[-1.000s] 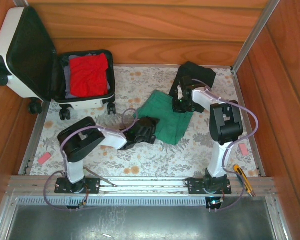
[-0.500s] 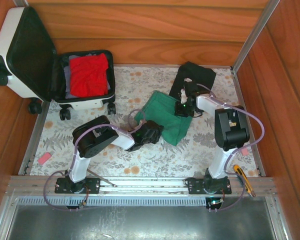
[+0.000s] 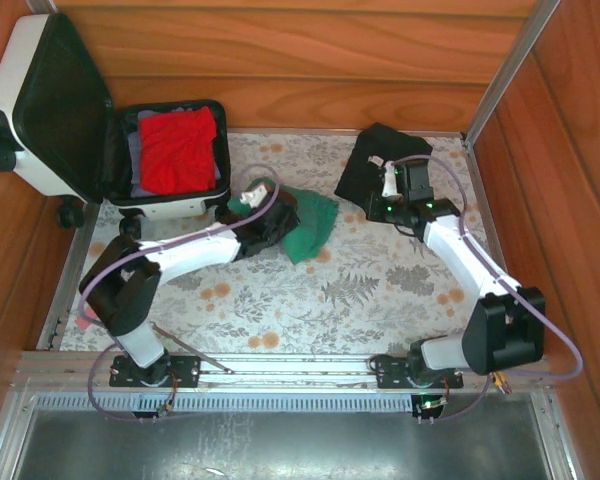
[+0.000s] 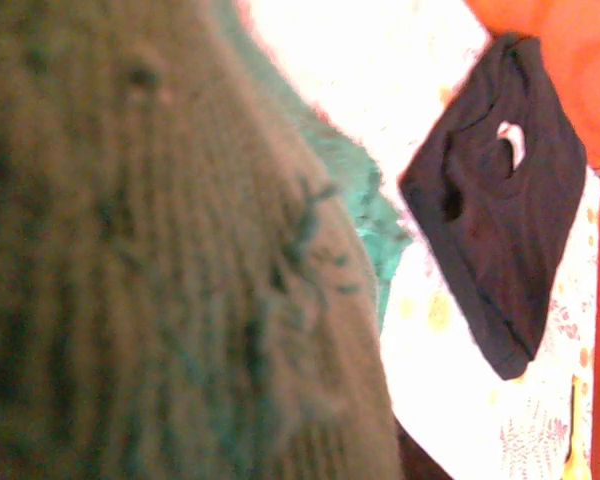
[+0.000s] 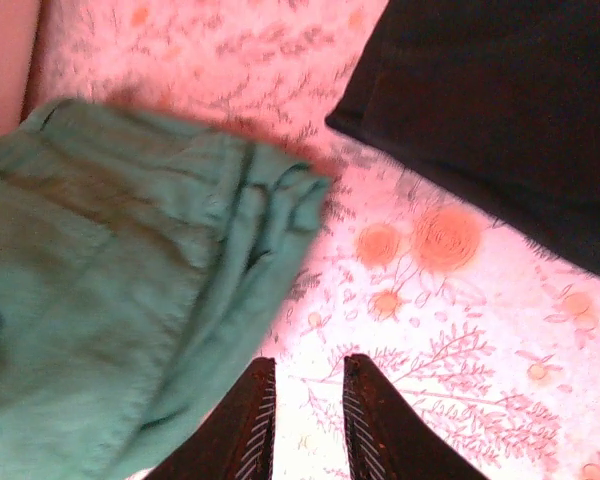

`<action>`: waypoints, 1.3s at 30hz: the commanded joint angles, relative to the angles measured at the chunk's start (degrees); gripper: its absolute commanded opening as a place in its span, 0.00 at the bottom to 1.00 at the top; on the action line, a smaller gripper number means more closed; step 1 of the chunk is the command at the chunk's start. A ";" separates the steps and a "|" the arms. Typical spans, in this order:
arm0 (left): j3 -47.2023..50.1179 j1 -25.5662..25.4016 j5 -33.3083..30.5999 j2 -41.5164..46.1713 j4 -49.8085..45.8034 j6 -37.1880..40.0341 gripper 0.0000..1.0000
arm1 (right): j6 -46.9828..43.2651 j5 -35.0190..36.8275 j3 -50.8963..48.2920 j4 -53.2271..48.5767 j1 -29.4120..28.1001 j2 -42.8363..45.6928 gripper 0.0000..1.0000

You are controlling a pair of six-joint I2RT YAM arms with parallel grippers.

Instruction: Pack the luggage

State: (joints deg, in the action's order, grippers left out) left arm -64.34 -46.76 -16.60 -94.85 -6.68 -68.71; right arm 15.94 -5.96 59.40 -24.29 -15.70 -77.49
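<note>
The luggage, a small white suitcase, lies open at the back left, its black-lined lid against the wall and a red garment in its base. A green cloth hangs bunched just right of the luggage, and my left gripper is shut on it. In the left wrist view the green cloth covers the jaws. My right gripper hovers beside a folded black garment. In the right wrist view my right gripper stands slightly open over the floral mat, nothing between its fingers, beside the green cloth and the black garment.
Wooden walls close in the back and both sides. A pink block lies at the mat's left edge. A metal rail runs along the front, with a thin tool lying by the left base.
My left gripper closed on the green cloth and carried it up-left toward the luggage. My right gripper left the cloth, parted its fingers a little and swung right beside the black garment.
</note>
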 commanded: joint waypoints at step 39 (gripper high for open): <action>-40.89 42.21 14.98 -4.55 -17.28 18.41 0.00 | 2.33 1.12 -3.10 1.17 0.06 -5.30 0.23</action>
State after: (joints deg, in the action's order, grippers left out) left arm -100.84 -6.13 -7.31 -98.30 -26.41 -51.05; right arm 18.48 -4.25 57.43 -21.06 -15.70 -82.04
